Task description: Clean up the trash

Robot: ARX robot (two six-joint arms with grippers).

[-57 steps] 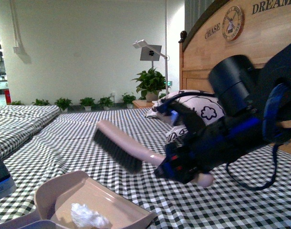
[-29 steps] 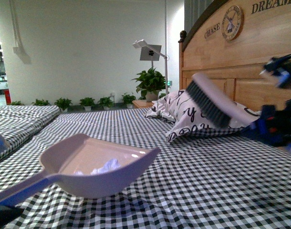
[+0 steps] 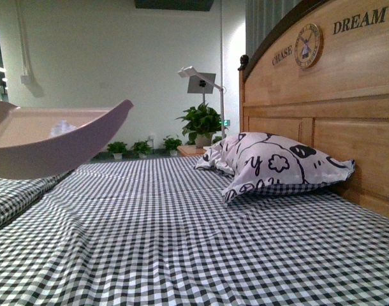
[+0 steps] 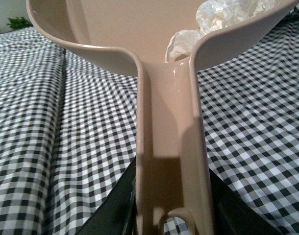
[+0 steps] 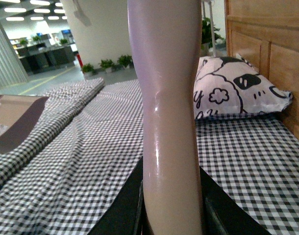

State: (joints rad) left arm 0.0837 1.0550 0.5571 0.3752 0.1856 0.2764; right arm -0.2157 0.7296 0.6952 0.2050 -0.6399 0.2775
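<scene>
The beige dustpan (image 3: 54,140) hangs high at the far left of the front view, lifted off the bed. The trash (image 3: 62,129), a small crumpled white wad, lies inside it; it shows clearly in the left wrist view (image 4: 223,17). My left gripper (image 4: 171,205) is shut on the dustpan's handle (image 4: 169,147). My right gripper (image 5: 171,210) is shut on the brush handle (image 5: 166,98), which stands upright before the wrist camera; its bristles are out of view. Neither arm shows in the front view. The dustpan also shows in the right wrist view (image 5: 14,120).
The bed has a black-and-white checked sheet (image 3: 194,229). A patterned black-and-white pillow (image 3: 277,162) leans on the wooden headboard (image 3: 328,95) at the right. A folded checked quilt (image 5: 66,98) lies on the bed to the left. A lamp (image 3: 198,80) and potted plants (image 3: 201,121) stand beyond.
The dustpan with the trash has risen from low over the bed to high at the left. The brush and right arm have moved out of the front view.
</scene>
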